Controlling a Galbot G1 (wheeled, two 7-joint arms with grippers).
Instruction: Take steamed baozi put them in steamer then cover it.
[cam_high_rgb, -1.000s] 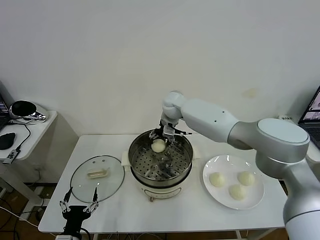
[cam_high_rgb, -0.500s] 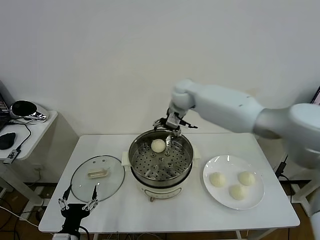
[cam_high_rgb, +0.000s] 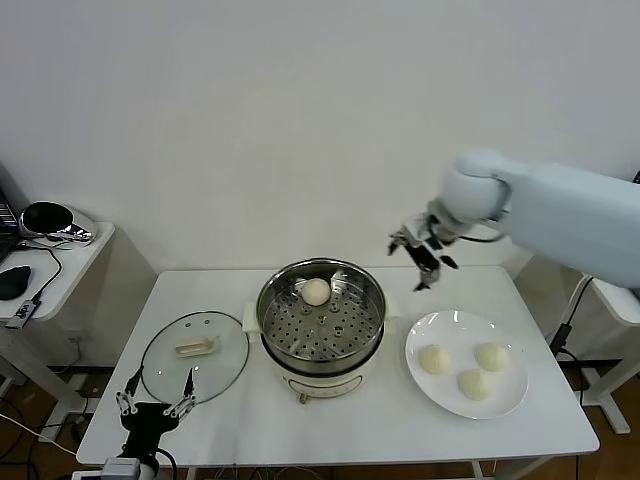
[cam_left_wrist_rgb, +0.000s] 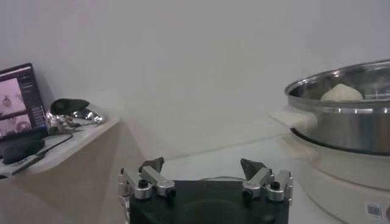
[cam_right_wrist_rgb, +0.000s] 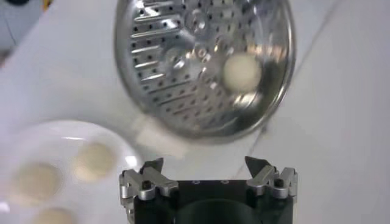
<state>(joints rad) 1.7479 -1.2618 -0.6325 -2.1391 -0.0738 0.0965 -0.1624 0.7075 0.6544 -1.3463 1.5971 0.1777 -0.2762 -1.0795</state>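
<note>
1. In the head view you see the steamer (cam_high_rgb: 321, 327) at the middle of the white table (cam_high_rgb: 250, 420), with one baozi (cam_high_rgb: 316, 291) on the perforated tray, near the far wall of the pot.
2. The other three baozi (cam_high_rgb: 434, 359) lie on the white plate (cam_high_rgb: 424, 387), to the right of the steamer.
3. The cover (cam_high_rgb: 195, 350) lies flat on the table, to the left of the steamer, with its cream handle up.
4. The right gripper (cam_high_rgb: 423, 257) hangs in the air above the table, between steamer and plate but higher. Its fingers are apart and hold nothing.
5. The right wrist view shows you closer what the head view shows too: from above, the tray holes and the single baozi (cam_right_wrist_rgb: 242, 70), with the plate (cam_right_wrist_rgb: 67, 137) beside the pot.
6. The left gripper (cam_high_rgb: 156, 409) is parked in the air at the near table edge, just in front of the cover, fingers apart and empty.
7. Only the left wrist view shows you the steamer (cam_left_wrist_rgb: 347, 125) from the side, the baozi (cam_left_wrist_rgb: 341, 93) just rising above its rim, and a side table (cam_left_wrist_rgb: 55, 149) with a screen.
</note>
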